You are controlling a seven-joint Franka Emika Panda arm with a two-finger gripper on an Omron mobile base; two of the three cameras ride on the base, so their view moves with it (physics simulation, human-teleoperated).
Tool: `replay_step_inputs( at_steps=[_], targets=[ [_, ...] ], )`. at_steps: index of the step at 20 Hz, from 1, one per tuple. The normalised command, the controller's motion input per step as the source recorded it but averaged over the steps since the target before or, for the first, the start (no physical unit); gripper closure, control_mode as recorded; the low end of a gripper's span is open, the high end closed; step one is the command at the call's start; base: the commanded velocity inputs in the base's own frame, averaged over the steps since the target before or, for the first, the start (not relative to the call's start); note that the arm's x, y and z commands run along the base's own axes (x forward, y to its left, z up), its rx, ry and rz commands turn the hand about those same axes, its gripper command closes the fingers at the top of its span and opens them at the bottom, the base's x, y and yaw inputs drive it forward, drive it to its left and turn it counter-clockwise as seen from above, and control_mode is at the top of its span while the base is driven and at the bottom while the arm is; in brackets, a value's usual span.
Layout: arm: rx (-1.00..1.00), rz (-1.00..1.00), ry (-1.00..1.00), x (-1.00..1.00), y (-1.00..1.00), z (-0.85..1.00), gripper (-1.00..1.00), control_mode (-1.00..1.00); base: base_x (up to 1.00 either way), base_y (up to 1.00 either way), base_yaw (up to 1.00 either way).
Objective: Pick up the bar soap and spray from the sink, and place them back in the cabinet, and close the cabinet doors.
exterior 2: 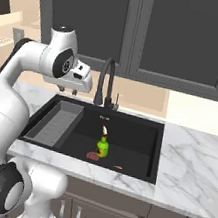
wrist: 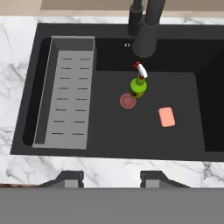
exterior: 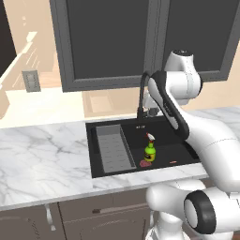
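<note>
In the hand view a grey tray (wrist: 65, 92) lines the black sink (wrist: 26, 87) at left. Mid-frame, the green spray bottle (wrist: 138, 85) stands beside the drain (wrist: 128, 101); the pink soap (wrist: 166, 117) lies right. The faucet (wrist: 146, 26) is cropped above. The gripper (wrist: 111, 178) holds nothing; its spread possibly narrow. Marble counter (wrist: 13, 52) surrounds.

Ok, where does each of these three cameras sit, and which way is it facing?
Left base view: behind the arm on its left, looking forward and down at the black rectangular sink; white arm crosses at right.
Right base view: behind on its right, same sink; arm at left, gripper above the grey ribbed tray insert.
Hand view: above the basin, looking down; dark fingertips at bottom.
Shared: the small green spray bottle and the salmon-pink bar soap.
</note>
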Motion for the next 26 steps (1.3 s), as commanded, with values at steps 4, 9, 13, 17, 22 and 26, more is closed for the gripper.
replay_step_inputs(
  at_steps=[4, 9, 13, 17, 22, 26],
  targets=[
    [0.00, 0.00, -0.01, 0.00, -0.01, 0.00, -1.00, -1.00, 0.00, 0.00, 0.00],
    [0.00, 0.04, -0.09, -0.07, -0.18, -0.02, -1.00, -1.00, 0.00, 0.00, 0.00],
    [0.00, 0.05, -0.09, -0.11, -0.29, -0.04, -1.00, -1.00, 0.00, 0.00, 0.00],
    [0.00, 0.07, -0.11, -0.09, -0.37, -0.11, -1.00, -1.00, 0.00, 0.00, 0.00],
    [0.02, 0.08, -0.11, -0.07, -0.40, -0.18, -1.00, -1.00, 0.00, 0.00, 0.00],
    [0.04, 0.09, -0.09, -0.06, -0.30, -0.27, -1.00, -1.00, 0.00, 0.00, 0.00]
  ],
)
